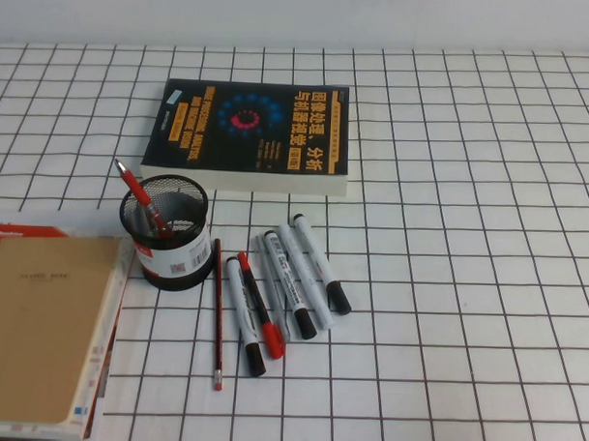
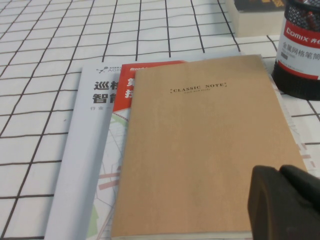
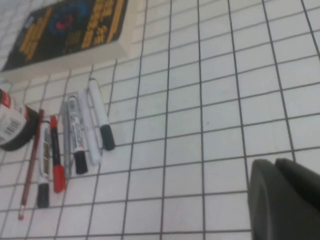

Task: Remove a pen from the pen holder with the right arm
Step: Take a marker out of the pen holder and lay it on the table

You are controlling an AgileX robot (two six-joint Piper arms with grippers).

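Notebook (image 2: 200, 150) beneath closed left end effector (image 2: 279, 172), closed right end effector (image 3: 276, 167) over open grid (image 3: 225, 125) beside markers (image 3: 80, 135), pen holder (image 2: 300, 55) beside notebook

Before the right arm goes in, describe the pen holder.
The pen holder is a round black mesh cup with a red-and-white label band, standing upright left of the loose markers. One red pen leans in it. A red pencil lies beside it. The left gripper hovers over a notebook; the right gripper is over the table.

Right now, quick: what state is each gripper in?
Left gripper: shut, empty, above the Classic Note notebook.
Right gripper: shut, empty, above the checked table, clear of the marker pens.
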